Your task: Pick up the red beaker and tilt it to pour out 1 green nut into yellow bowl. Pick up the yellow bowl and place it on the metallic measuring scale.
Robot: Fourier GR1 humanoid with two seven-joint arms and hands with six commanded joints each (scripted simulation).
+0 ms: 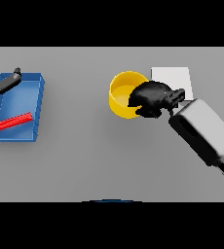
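Right hand (150,98) curled over yellow bowl (122,95) rim, gripping; contents unclear. Blue tray (22,87) holds red beaker (10,122), lying flat. Left hand (2,82) over tray's far corner, fingers straight.

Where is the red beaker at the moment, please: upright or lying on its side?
On its side: the red beaker lies flat and slanted inside the blue tray, with the left hand above the tray's far corner.
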